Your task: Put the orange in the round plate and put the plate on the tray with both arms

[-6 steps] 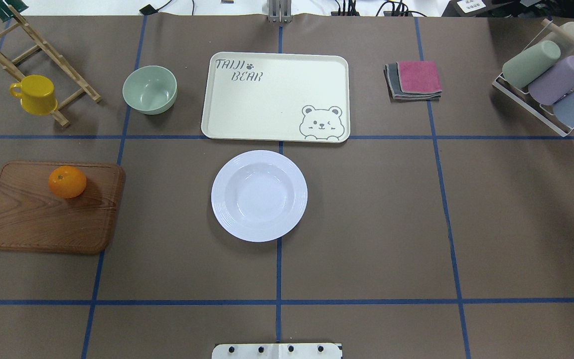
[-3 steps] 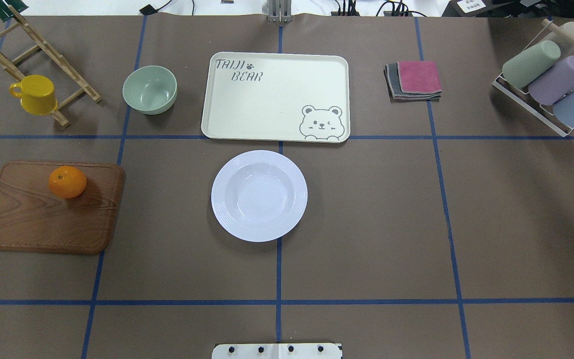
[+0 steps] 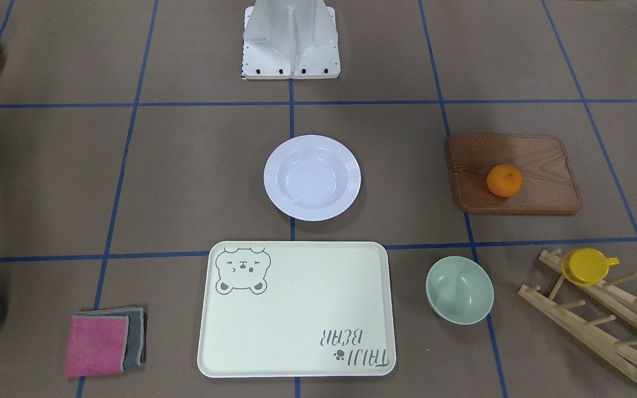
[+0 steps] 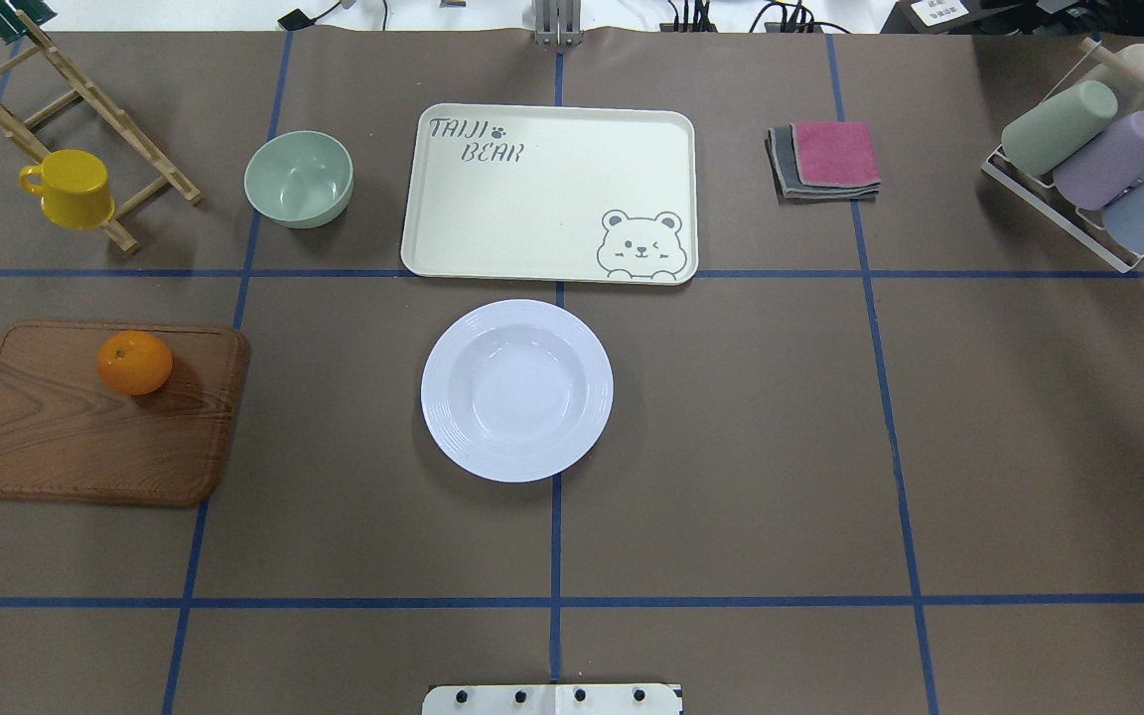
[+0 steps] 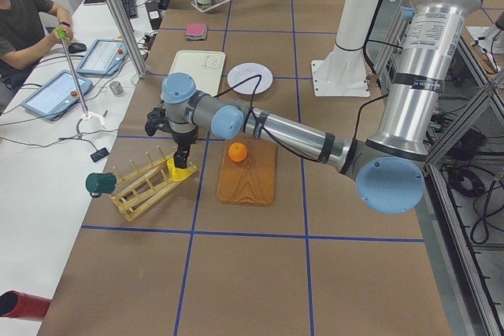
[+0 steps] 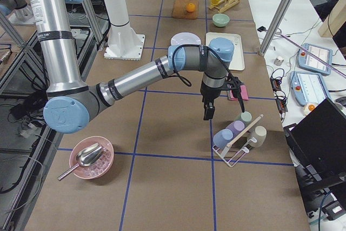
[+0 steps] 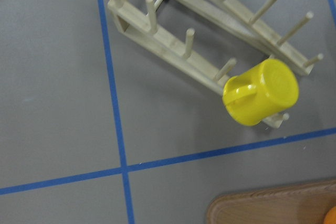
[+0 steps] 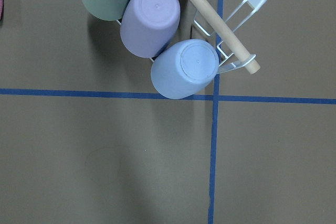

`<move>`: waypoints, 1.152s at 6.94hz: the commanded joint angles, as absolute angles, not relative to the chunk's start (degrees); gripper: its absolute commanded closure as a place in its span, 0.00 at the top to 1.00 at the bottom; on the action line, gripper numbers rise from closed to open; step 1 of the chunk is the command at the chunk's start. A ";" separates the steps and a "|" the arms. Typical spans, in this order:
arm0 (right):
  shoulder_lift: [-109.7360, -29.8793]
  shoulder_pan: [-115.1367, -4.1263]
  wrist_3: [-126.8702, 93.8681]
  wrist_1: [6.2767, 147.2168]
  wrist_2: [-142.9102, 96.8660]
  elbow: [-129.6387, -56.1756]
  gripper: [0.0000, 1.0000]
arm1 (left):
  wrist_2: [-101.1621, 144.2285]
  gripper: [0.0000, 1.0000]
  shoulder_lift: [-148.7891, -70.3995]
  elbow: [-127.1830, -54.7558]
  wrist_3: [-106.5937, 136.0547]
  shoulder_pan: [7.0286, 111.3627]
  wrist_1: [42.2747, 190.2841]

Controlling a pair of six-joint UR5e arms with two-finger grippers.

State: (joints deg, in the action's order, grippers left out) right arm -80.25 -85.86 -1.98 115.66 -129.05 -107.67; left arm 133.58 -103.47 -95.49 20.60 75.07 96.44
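The orange [image 4: 135,362] [image 3: 504,180] lies on the far part of a brown wooden board [image 4: 85,447] at the table's left. The empty white round plate [image 4: 439,392] [image 3: 274,178] sits at the centre, just in front of the cream bear tray [image 4: 552,189] [image 3: 296,315], which holds nothing. In the exterior left view my left gripper [image 5: 183,159] hangs over the yellow cup, beyond the board. In the exterior right view my right gripper [image 6: 208,113] hangs near the cup rack. Both grippers are open.
A yellow cup [image 4: 68,189] [image 7: 261,99] rests on a wooden peg rack [image 4: 85,109]. A pale green bowl [image 4: 298,179] stands left of the tray and folded cloths [image 4: 825,159] right of it. A wire rack with pastel cups [image 4: 1098,159] [image 8: 157,35] is far right.
A small dark piece has come in at the overhead view's left edge, level with the yellow cup. The orange, plate and tray have not moved.
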 commanded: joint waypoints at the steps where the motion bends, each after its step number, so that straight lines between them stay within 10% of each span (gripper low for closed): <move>1: -80.24 -82.03 -1.93 115.14 -129.20 -110.19 1.00 | 130.71 0.99 -106.60 -95.62 32.29 64.73 99.21; 8: -80.07 -73.49 -7.20 114.79 -160.98 -109.16 1.00 | 121.99 0.99 -98.38 -97.91 36.83 53.97 107.72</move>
State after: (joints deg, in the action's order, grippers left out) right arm -80.35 -75.35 -6.71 114.83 -155.25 -108.85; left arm 123.10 -101.87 -97.93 37.00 54.64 104.01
